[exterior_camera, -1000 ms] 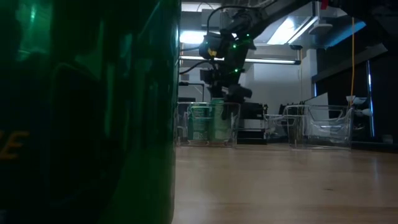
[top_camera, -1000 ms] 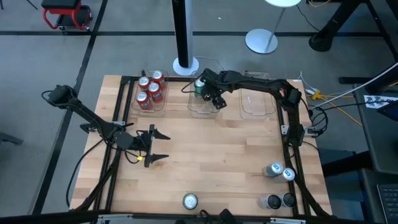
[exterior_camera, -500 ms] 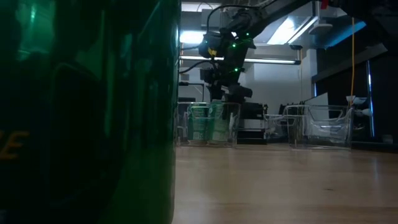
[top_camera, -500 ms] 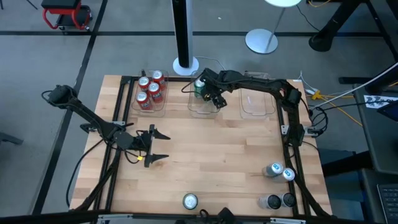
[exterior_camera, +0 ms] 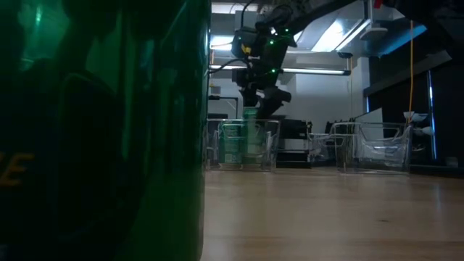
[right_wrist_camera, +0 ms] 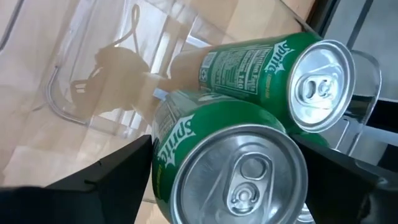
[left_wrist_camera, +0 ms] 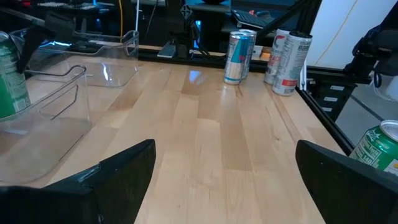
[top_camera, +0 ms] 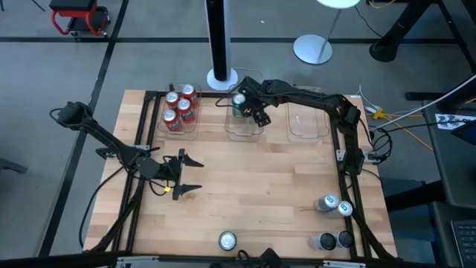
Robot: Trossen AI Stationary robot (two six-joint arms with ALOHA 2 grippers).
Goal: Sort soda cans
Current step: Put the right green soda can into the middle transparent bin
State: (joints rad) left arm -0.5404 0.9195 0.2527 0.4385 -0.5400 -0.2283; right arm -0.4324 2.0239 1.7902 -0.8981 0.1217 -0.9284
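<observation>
The right gripper (top_camera: 256,112) hangs over the middle bin (top_camera: 245,128) at the far edge of the table (top_camera: 253,186), its fingers spread wide and holding nothing. Directly below it, between the two fingers as the right wrist view looks down, stands a green can (right_wrist_camera: 230,168), upright inside the bin; a second green can (right_wrist_camera: 273,74) stands just beyond it, touching or nearly touching the first. From table height the gripper (exterior_camera: 262,98) sits above the bin's rim (exterior_camera: 243,122), with the green cans (exterior_camera: 235,141) showing through the clear wall beneath it. To this gripper's left, in the neighbouring bin (top_camera: 180,128), four red cans (top_camera: 181,107) stand close together. To its right lies a third bin (top_camera: 308,125), with no cans visible in it. Well away from it, near the table's front right corner, stand two blue/silver cans (top_camera: 335,204) and, closer to the edge, two dark cans (top_camera: 333,240). The left gripper (top_camera: 187,173) waits over the left half of the table, fingers fully spread and empty. Ahead of it, across the bare wood in the left wrist view, stand a blue/silver can (left_wrist_camera: 239,56) and the other cans of that group (left_wrist_camera: 287,53); off to one side, a lone green can (left_wrist_camera: 376,146) stands near the front edge, the same can that fills the left of the low view (exterior_camera: 101,130).
</observation>
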